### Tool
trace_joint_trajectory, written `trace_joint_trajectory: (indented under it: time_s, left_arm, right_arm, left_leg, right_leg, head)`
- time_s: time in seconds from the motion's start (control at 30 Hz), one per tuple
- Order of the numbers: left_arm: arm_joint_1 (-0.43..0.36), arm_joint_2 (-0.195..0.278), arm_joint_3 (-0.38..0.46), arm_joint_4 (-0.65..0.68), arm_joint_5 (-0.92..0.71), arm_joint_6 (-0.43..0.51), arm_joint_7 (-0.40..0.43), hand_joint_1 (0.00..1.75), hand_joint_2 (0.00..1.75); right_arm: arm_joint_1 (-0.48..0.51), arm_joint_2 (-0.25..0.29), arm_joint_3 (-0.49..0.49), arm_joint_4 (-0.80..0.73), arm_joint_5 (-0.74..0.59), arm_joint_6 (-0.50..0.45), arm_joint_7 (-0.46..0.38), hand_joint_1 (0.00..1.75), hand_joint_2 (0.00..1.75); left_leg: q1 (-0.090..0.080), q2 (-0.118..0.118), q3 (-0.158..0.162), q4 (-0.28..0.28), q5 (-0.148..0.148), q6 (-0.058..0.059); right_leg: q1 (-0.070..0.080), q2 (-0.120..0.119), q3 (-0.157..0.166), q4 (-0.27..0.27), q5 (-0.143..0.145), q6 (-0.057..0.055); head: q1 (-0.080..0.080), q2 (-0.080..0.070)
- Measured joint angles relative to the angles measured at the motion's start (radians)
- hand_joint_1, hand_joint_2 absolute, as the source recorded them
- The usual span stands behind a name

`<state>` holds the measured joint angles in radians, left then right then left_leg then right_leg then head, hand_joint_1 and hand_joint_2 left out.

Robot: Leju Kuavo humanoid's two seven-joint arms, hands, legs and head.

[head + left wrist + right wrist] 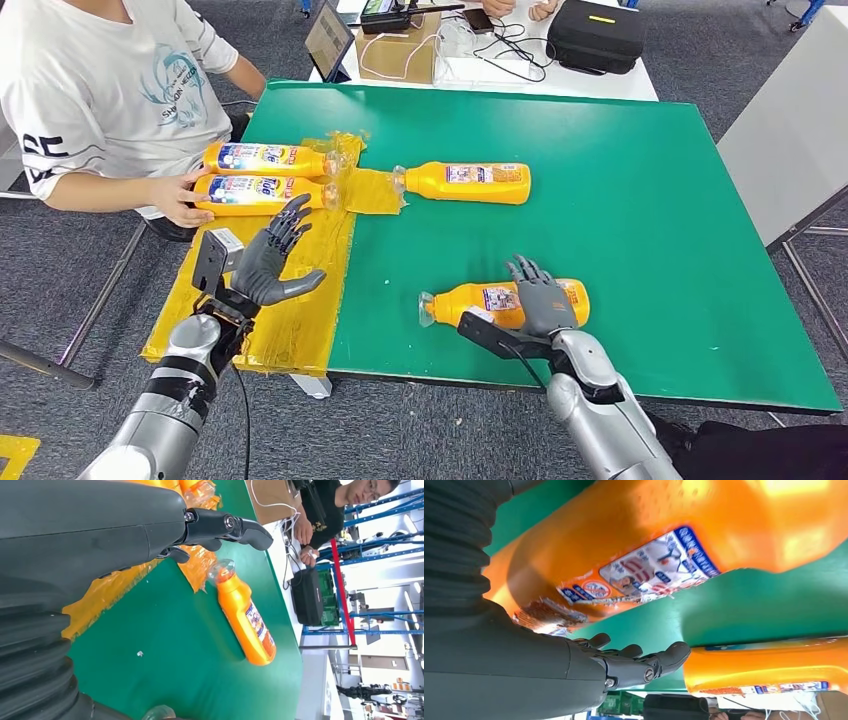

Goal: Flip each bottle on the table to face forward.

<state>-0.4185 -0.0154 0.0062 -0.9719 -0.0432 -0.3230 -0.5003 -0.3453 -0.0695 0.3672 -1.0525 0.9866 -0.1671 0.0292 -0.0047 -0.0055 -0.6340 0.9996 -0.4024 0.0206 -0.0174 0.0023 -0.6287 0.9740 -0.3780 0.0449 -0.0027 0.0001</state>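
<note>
From the head view, four orange bottles lay on their sides on the green tabletop (640,180). The near bottle (500,300) lay close to the tabletop's front edge, its clear cap pointing toward the left edge, and the right hand (540,295) rested on top of its body with fingers spread over it. Those fingers were not gripping the bottle. The right wrist view showed this bottle from very close: a glossy orange body with a blue, white and red label, and the hand's dark fingers (644,665) extended alongside it rather than wrapped around it.

The middle bottle (465,182) lay well apart from the near one, toward the far edge, cap resting at the edge of a patch of yellow tape (300,320). The left wrist view showed its clear cap and the label running along its side.

Two more bottles lay side by side at the tabletop's far-left corner on the yellow tape: the far-left bottle (265,158) and the taped bottle (260,190) just in front of it. A person's hand (180,200) touched the base of the taped bottle.

The left hand (275,260) hovered open above the yellow tape near the left edge, fingers spread and holding nothing, just in front of the taped bottle.

The right end of the tabletop was bare green surface, as was the stretch between the near and middle bottles.
</note>
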Motion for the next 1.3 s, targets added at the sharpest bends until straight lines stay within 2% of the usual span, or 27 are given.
trace_joint_trajectory:
  time_s: [0.33,0.83,1.1,1.23,1.3]
  left_arm:
    - [-0.004,-0.004,-0.012,-0.001,0.02,-0.003,0.009,0.0,1.75]
    - [-0.013,-0.002,-0.025,0.006,0.031,-0.035,0.004,0.0,1.75]
    - [-0.02,0.0,-0.026,0.022,0.031,-0.035,-0.002,0.0,1.75]
    - [-0.021,0.0,-0.026,0.027,0.032,-0.042,-0.004,0.0,1.75]
    - [-0.022,0.0,-0.026,0.03,0.032,-0.045,-0.005,0.0,1.75]
  right_arm:
    - [-0.034,-0.027,0.0,0.013,0.001,-0.002,0.002,0.0,1.75]
    - [-0.148,-0.126,0.047,0.124,-0.017,0.211,0.016,0.0,1.75]
    - [-0.182,-0.166,0.078,0.161,-0.039,0.232,0.016,0.0,1.75]
    - [-0.194,-0.174,0.085,0.172,-0.06,0.251,0.01,1.74,1.75]
    - [-0.202,-0.177,0.089,0.18,-0.086,0.262,-0.004,1.75,1.75]
  left_leg:
    - [0.0,0.0,0.0,0.0,0.0,0.0]
    - [0.0,0.0,0.0,0.0,0.0,0.0]
    - [0.0,-0.001,0.0,0.0,0.0,0.0]
    - [0.0,-0.001,0.0,0.0,0.0,0.0]
    - [0.0,-0.001,0.0,0.0,0.0,0.0]
  right_leg:
    - [0.0,0.0,0.0,0.0,0.0,0.0]
    - [0.0,0.0,0.0,0.0,0.0,0.0]
    - [0.0,0.0,0.0,0.0,0.0,0.0]
    - [0.0,0.0,0.0,0.0,0.0,0.0]
    - [0.0,0.0,0.0,0.0,0.0,0.0]
  head:
    - [0.0,0.0]
    - [0.0,0.0]
    - [0.0,0.0]
    - [0.0,0.0]
    - [0.0,0.0]
